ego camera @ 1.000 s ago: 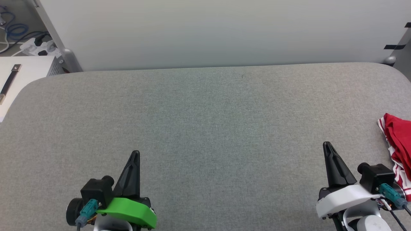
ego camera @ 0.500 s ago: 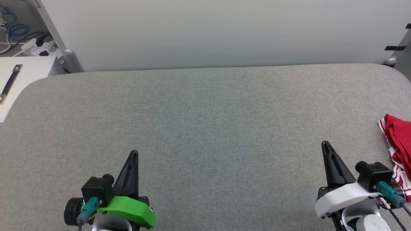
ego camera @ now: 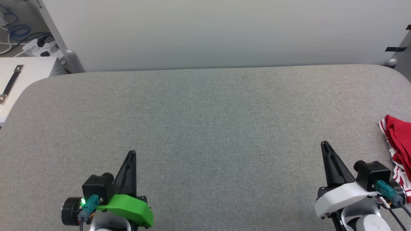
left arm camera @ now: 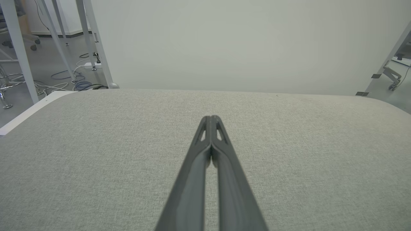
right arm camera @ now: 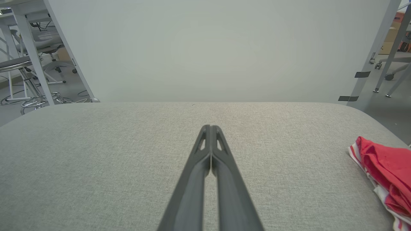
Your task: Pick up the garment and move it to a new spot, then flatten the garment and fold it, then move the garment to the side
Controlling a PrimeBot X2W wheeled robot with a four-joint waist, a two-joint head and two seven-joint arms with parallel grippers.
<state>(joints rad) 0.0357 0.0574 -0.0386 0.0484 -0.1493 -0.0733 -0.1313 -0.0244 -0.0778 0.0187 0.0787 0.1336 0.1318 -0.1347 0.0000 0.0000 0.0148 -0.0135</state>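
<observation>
– Garment [ego camera: 399, 141] first: where does it lie?
– Bunched in a red heap with red-and-white striped trim, at the right edge of the grey surface [ego camera: 205, 128], partly cut off by the head view's border.
– Anything touching it?
– No. The right claw [ego camera: 324, 145] is nearest, just to its left and apart from it, fingers pressed together, gripping nothing.
– And the other one?
– The left claw [ego camera: 131, 153] sits well apart, at the near left, also pinched closed and empty; its wrist view shows the two tips meeting.
– Beyond that?
– A pale wall panel [ego camera: 208, 32] stands along the surface's far edge, and blue cables [ego camera: 16, 31] with a white power strip [ego camera: 38, 48] lie on the floor at the far left.
</observation>
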